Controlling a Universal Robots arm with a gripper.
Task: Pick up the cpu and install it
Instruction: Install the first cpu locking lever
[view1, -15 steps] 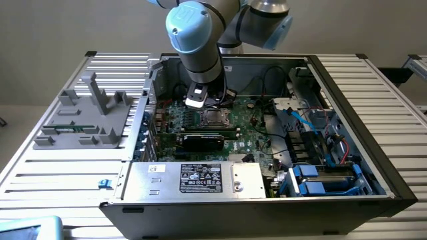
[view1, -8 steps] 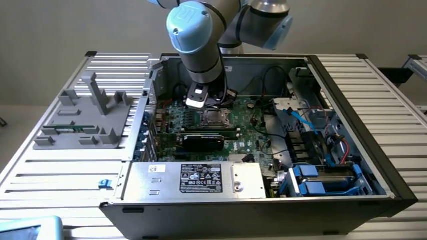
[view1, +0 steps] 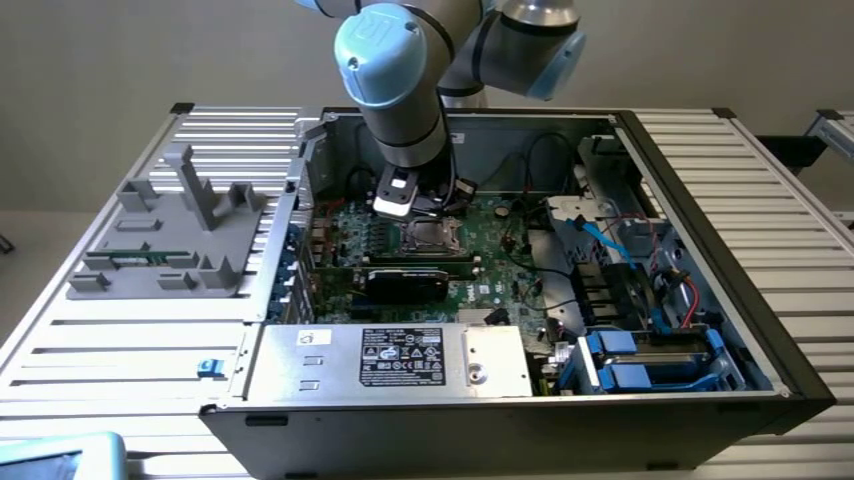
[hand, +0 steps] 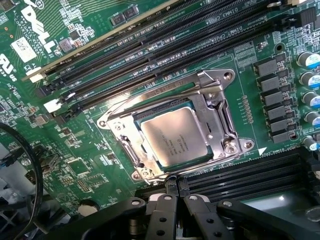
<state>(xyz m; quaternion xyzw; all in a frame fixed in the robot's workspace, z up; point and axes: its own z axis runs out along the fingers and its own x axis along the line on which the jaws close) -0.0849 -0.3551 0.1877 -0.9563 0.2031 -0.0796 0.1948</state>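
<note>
The cpu (hand: 172, 139), a small square chip with a silver-grey top, lies flat inside the metal socket frame (hand: 220, 107) on the green motherboard (hand: 90, 30). In the wrist view my gripper (hand: 175, 194) is shut, its black fingers (hand: 161, 210) pressed together with nothing between them, just off one edge of the socket. In the exterior view the gripper (view1: 422, 212) hangs at a tilt inside the open computer case (view1: 694, 200), right above the socket (view1: 430, 237).
Black memory slots (hand: 165, 45) run along two sides of the socket. A black card (view1: 407, 280) and a silver box with a white label (view1: 400, 360) lie nearer the case front. Cables and blue drive bays (view1: 641, 350) crowd the exterior view's right. A grey fixture (view1: 174, 240) stands outside the case.
</note>
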